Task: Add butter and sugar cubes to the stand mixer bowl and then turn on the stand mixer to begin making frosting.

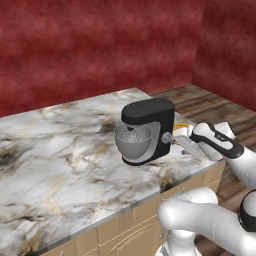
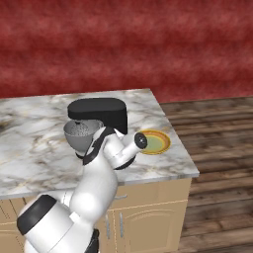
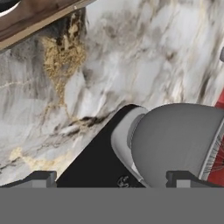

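Three views, mixer as landmark:

Left base view, mixer: black mixer [image 1: 150, 131] stands near the right end of the marble counter [image 1: 55, 150], head down over its bowl.
Left base view, bowl: grey metal bowl [image 1: 133, 141] sits on the mixer's base at the front, under the head; pale specks show inside, too small to name for certain.
Left base view, plate: a sliver of yellow rim [image 1: 181, 127] shows just right of the mixer, mostly hidden by the arm.
Left base view, arm: white forearm reaches in from the right, its hand close beside the mixer's right side; fingers not clear here.

Right base view, mixer: mixer [image 2: 99, 111] stands on the counter [image 2: 34, 128] with the bowl [image 2: 79, 133] at its left, partly covered by the arm.
Right base view, plate: yellow-rimmed plate [image 2: 155, 142] lies flat on the counter just right of the mixer.
Right base view, arm: the wrist crosses in front of the mixer and hides the hand.

Hand view, gripper: gripper [image 3: 111, 179] spread wide, with one dark tip at each lower corner, holding nothing.
Hand view, bowl: round grey side of the bowl [image 3: 179, 140] rises between the tips, toward the right one.
Hand view, mixer: black base [image 3: 94, 164] lies under and left of the bowl.
Hand view, counter: marble [image 3: 131, 48] spreads beyond the mixer, its wooden edge at the top left.
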{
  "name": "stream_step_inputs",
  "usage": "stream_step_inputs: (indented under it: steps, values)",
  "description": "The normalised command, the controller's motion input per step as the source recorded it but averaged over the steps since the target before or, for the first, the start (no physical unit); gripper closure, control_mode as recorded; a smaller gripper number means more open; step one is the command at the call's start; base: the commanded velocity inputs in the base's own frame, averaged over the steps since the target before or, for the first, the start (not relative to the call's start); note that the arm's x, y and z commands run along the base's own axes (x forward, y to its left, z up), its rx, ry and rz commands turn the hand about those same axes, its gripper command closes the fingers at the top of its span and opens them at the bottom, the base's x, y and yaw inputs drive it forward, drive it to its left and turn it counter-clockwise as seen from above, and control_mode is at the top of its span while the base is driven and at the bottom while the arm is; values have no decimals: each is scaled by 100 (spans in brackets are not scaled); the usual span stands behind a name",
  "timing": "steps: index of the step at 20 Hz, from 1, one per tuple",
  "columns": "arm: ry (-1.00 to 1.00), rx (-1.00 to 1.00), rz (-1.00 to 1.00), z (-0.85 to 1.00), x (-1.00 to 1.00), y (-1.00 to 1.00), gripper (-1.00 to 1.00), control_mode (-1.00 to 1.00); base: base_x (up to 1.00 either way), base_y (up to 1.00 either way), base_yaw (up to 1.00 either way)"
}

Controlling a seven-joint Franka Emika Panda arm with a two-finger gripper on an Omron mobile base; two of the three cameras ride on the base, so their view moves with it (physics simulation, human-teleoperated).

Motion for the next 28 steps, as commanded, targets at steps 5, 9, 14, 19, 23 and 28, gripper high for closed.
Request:
stream_step_inputs:
  steps: [5,9,14,19,23,28]
  values:
    - [0,0,-3,-14,9,0,-100,-100,0,0,0]
    - [0,0,-3,-7,14,1,-100,-100,0,0,0]
    - [0,1,-3,0,21,0,-100,-100,0,0,0]
    - [0,3,-2,0,20,0,-100,-100,0,0,0]
    - [0,2,-2,0,18,0,-100,-100,0,0,0]
    - [0,1,-2,-5,15,0,-100,-100,0,0,0]
